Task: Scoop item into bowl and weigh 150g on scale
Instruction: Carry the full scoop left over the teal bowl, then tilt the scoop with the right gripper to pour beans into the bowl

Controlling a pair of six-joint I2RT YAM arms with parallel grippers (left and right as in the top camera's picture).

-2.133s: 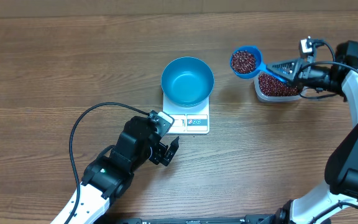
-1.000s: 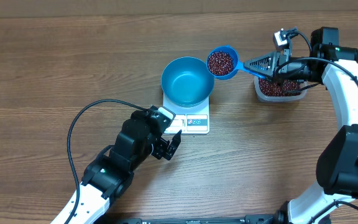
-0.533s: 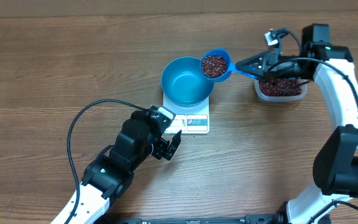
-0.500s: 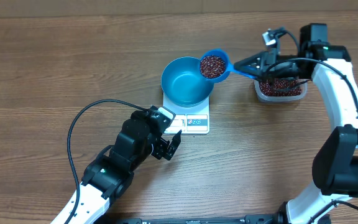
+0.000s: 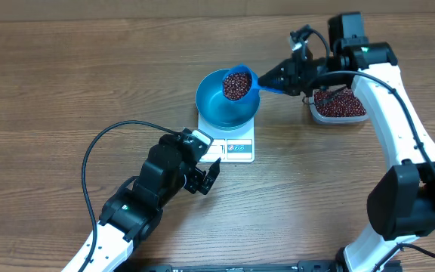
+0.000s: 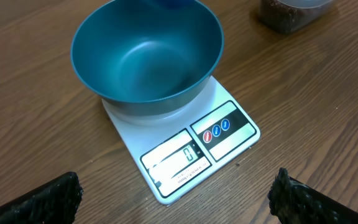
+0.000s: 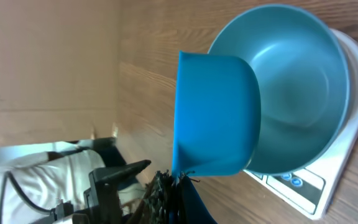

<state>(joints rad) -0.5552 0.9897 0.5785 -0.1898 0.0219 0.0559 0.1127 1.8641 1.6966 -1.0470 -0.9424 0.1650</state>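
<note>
Left wrist: "0" on scale [image 6: 230, 132] display [image 6: 180, 157]

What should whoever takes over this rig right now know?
Left gripper: open, empty, near the scale.
Right gripper: shut on the scoop handle; scoop, full of beans, is over the bowl.
Bowl sits on the scale, empty. More beans in the tub.
Done: one scoop loaded.
Left: tip it in, repeat until the target weight.

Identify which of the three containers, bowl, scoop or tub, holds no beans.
The blue bowl on the white scale: its inside is bare, whereas the scoop above it and the clear tub both hold red-brown beans.
</note>
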